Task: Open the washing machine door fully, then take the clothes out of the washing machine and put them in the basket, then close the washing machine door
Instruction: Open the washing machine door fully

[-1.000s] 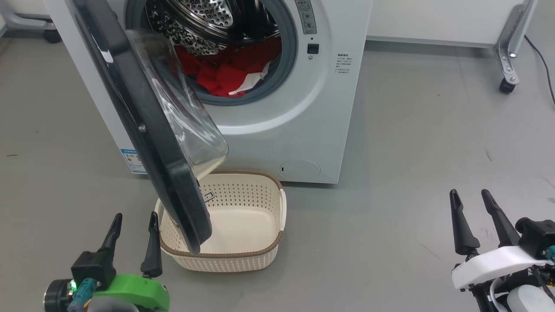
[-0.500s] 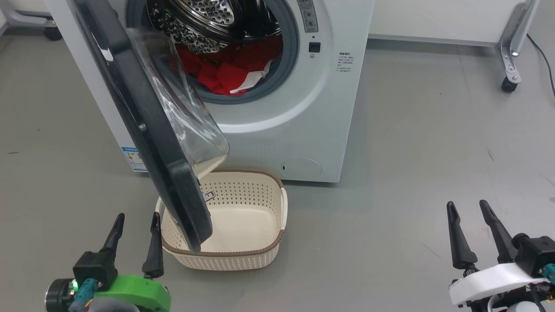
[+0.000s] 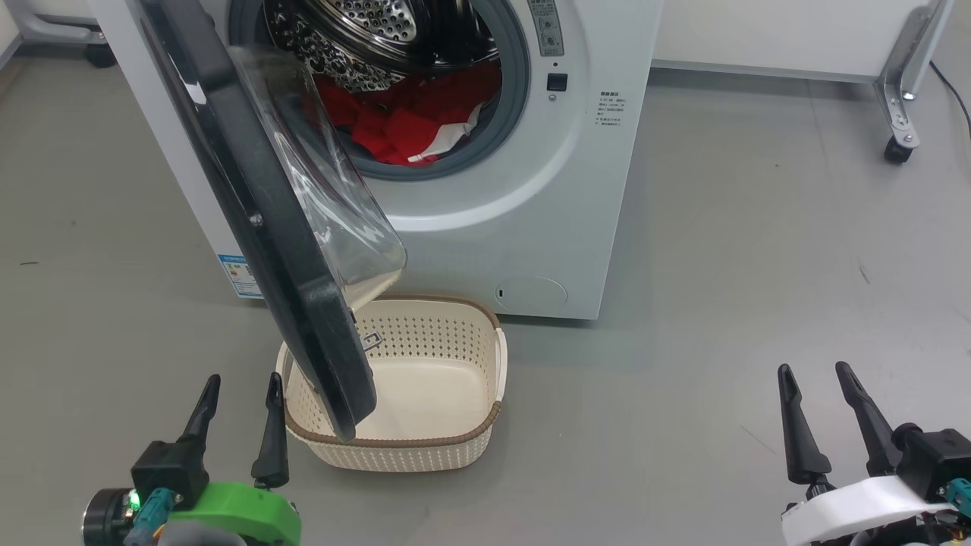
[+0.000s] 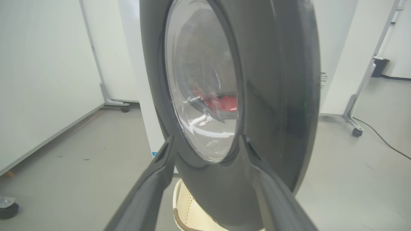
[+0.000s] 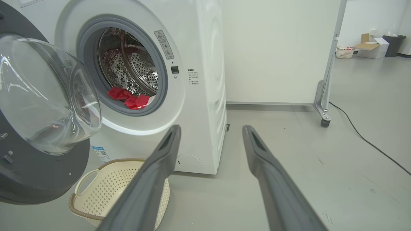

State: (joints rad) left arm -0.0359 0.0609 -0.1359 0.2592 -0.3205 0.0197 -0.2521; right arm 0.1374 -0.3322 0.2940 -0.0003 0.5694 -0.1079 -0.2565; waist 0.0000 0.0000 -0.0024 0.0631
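Grey floor (image 3: 721,227) all round, and the big white front-loading washing machine (image 3: 531,227) has the bright red-and-white clothes (image 3: 402,121) heaped low in its perforated steel drum, while the small cream perforated basket (image 3: 455,447) with the brown rim sits just before it, bare bottom showing. In the head view the large round glossy black door (image 3: 250,189), swung out, hides the basket's left side; the right wrist view shows a basket handle clear of it, and the left wrist view shows red blurred through the glass. Low and well apart, the left tool (image 3: 243,379) and the right tool (image 3: 813,368) are both spread wide, pinching nothing.
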